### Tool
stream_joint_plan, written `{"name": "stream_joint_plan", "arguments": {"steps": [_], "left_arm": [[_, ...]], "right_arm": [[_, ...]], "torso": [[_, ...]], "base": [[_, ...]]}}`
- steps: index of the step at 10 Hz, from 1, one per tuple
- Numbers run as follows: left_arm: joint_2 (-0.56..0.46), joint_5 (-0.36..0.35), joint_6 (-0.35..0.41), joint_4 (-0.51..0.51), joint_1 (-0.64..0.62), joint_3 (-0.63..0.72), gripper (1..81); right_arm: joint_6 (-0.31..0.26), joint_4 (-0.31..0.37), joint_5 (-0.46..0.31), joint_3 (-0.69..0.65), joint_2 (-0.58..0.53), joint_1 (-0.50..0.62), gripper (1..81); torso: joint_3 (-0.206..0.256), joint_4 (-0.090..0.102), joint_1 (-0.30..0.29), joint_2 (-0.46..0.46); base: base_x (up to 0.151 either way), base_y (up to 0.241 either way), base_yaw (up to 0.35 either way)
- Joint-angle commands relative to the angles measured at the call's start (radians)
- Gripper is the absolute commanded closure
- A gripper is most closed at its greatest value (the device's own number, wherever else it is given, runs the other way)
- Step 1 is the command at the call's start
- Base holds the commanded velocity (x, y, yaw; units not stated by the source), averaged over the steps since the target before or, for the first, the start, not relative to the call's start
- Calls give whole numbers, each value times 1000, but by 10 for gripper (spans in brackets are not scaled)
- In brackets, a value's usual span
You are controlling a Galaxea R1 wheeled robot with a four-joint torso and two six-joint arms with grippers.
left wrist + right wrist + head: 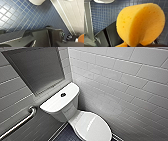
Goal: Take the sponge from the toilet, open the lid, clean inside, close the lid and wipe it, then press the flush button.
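Sponge [140, 23] is off the toilet [65, 112], pinched bent in the right gripper [134, 44]. Lid [93, 127], at 6 o'clock in the head view, lies shut; opening, cleaning, wiping and the button [63, 94], at its 11 o'clock, seem left

Curved yellow sponge [140, 23]; white lid [93, 127] down.

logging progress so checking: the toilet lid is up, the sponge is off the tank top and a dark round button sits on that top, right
Not quite: the lid is down, shut, as the head view shows. The rest holds: the sponge is off the tank top, and the dark round button sits on that top.
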Motion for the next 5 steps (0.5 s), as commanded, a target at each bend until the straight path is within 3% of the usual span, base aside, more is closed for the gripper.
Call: {"name": "stream_joint_plan", "arguments": {"steps": [1,4,5], "left_arm": [[-35,76,-1,-69,-126,47,10],[-57,77,-1,-120,-207,114,10],[-57,76,-2,-128,-213,125,10]], "right_arm": [[-3,-47,-77,-48,32,-58,811],[-3,-75,-76,-96,86,-98,811],[-3,-81,-76,-108,95,-101,811]], "torso": [[0,0,-64,100],[0,0,-98,153],[0,0,-56,90]], "base": [[0,0,0],[0,0,0],[0,0,0]]}}
